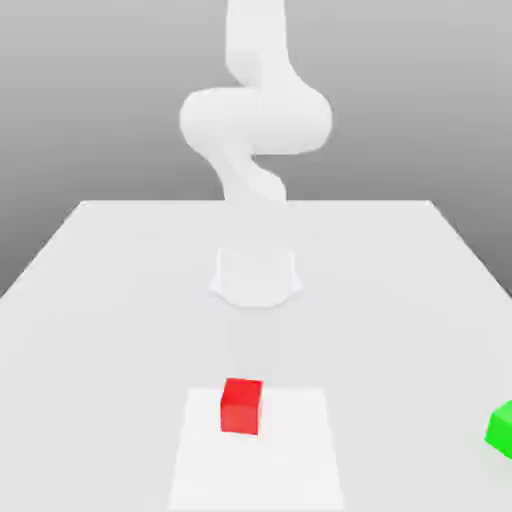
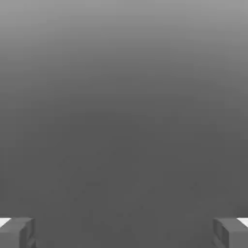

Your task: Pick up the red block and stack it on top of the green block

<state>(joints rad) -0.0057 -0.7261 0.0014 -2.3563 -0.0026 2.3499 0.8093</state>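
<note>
So the red block sat lower centre-left of the exterior view, on the white patch of the worktop, turned slightly askew; cube, so no long axis. Fingers were spread wide, gripping nothing. Green block was at the lower right edge.

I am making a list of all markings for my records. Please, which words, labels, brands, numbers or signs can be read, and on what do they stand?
None: no readable text is visible on the red block, green block, robot arm or table.

red block upright, green block apart
</note>
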